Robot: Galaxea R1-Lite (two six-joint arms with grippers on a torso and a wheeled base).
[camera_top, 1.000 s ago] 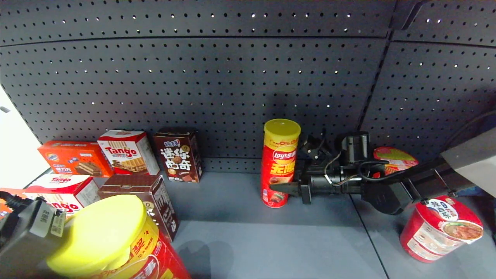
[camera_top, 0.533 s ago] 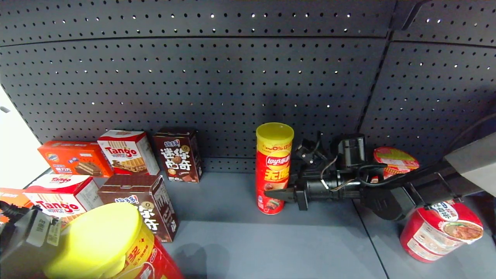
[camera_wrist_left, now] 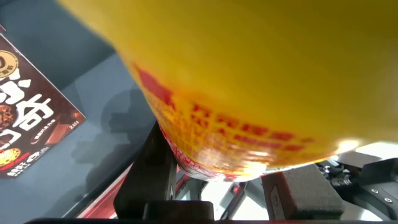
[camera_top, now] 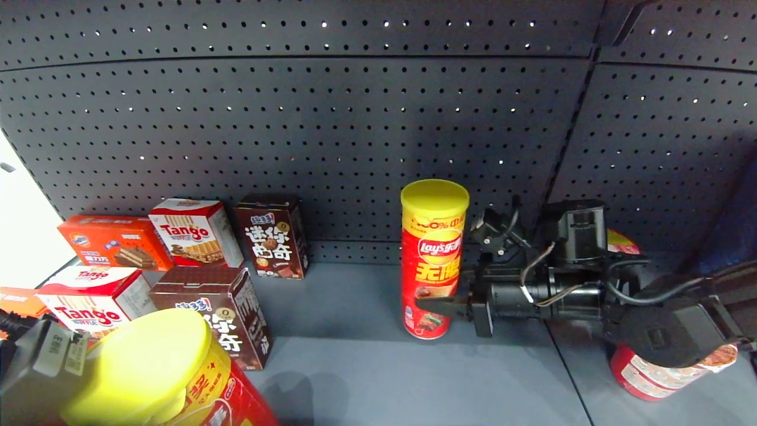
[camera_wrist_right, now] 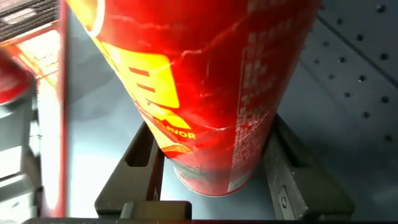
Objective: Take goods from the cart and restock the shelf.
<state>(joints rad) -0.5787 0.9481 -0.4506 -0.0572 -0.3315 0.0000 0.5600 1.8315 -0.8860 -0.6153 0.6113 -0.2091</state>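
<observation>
The right end effector clamps the upright chip can low down in the middle of the shelf, the left end effector holds a second can near the brown boxes, and letting go before the base sits flat could topple the tall can toward the noodle cup.

Dim shelf scene. Light is pinpricking through pegboard holes; white glare is burning at left edge. In my right pincer, chip can is throwing soft shadow up pegboard. In my left pincer, second can is shadowing shelf deck. Panel lines are bowing toward edges.
</observation>
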